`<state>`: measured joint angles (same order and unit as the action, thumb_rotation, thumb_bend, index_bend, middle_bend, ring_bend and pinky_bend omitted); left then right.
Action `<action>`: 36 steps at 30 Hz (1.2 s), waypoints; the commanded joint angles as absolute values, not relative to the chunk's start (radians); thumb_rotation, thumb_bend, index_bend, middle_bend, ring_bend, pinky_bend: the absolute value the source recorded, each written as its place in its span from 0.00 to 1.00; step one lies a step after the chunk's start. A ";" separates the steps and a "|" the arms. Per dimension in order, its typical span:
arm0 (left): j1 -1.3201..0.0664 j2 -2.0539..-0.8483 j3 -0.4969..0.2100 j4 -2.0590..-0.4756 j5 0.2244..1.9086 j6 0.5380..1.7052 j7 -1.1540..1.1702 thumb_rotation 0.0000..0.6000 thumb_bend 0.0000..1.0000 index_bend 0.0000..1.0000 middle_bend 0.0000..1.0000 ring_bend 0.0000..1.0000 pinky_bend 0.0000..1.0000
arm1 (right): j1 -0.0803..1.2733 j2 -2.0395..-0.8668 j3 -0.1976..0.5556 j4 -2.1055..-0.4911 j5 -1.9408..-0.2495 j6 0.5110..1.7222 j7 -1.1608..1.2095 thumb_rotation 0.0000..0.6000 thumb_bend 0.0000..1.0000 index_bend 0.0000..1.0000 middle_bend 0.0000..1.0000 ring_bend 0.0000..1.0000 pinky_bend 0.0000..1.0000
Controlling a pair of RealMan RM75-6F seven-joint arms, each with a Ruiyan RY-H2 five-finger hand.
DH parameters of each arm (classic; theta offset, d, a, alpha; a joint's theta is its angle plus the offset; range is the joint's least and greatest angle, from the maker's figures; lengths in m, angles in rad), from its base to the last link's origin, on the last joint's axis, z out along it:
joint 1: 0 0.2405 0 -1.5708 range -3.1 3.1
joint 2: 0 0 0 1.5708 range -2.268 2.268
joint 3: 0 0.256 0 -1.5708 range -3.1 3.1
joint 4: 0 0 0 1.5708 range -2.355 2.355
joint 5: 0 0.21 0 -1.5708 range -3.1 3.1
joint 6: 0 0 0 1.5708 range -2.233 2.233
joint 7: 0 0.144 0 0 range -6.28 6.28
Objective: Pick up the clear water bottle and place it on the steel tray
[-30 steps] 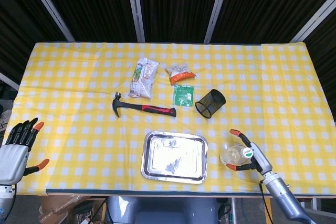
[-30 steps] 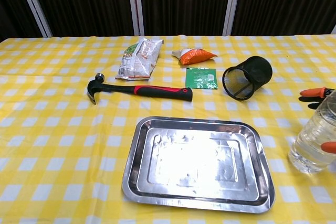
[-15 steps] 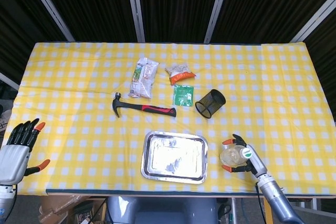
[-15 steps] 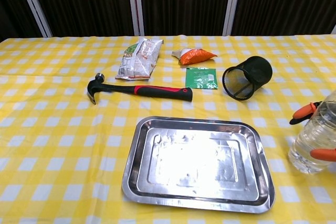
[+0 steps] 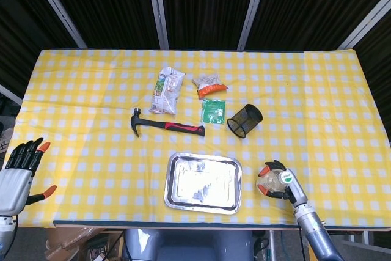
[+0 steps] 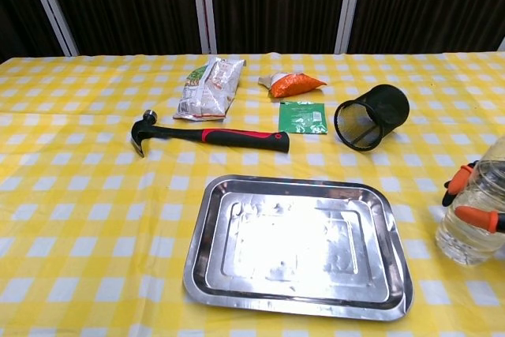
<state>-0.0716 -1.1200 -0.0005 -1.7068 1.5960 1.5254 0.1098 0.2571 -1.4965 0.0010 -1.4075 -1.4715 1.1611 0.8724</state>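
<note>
The clear water bottle [image 5: 270, 180] [image 6: 473, 215] stands upright on the yellow checked cloth, just right of the steel tray [image 5: 203, 183] [image 6: 296, 245]. My right hand [image 5: 280, 183] [image 6: 472, 201] has its orange-tipped fingers wrapped around the bottle's body. The tray is bare and shiny, near the table's front edge. My left hand [image 5: 18, 172] hangs off the table's left front corner, fingers apart, holding nothing.
A black-and-red hammer [image 5: 165, 124] [image 6: 207, 136] lies behind the tray. A black mesh cup [image 5: 244, 120] [image 6: 371, 117] lies on its side behind the bottle. A white snack bag [image 5: 167, 90], an orange packet [image 5: 209, 85] and a green sachet [image 5: 213, 110] sit further back.
My right hand's fingers have closed in from a wide spread to wrap around the bottle. The bottle stays on the cloth. The left hand has barely moved.
</note>
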 commanded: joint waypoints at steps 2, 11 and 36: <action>-0.072 -1.120 0.001 -1.706 1.598 1.525 0.109 1.00 0.16 0.05 0.00 0.00 0.00 | 0.263 -1.456 0.021 -1.465 -1.500 1.194 0.885 1.00 0.56 0.74 0.59 0.20 0.00; -0.069 -1.115 0.000 -1.705 1.606 1.537 0.093 1.00 0.16 0.05 0.00 0.00 0.00 | 0.281 -1.324 0.059 -1.680 -1.487 1.204 0.776 1.00 0.58 0.74 0.59 0.20 0.00; -0.068 -1.104 0.002 -1.703 1.608 1.536 0.064 1.00 0.16 0.05 0.00 0.00 0.00 | 0.347 -1.413 0.096 -2.017 -1.313 1.128 0.346 1.00 0.61 0.74 0.59 0.23 0.00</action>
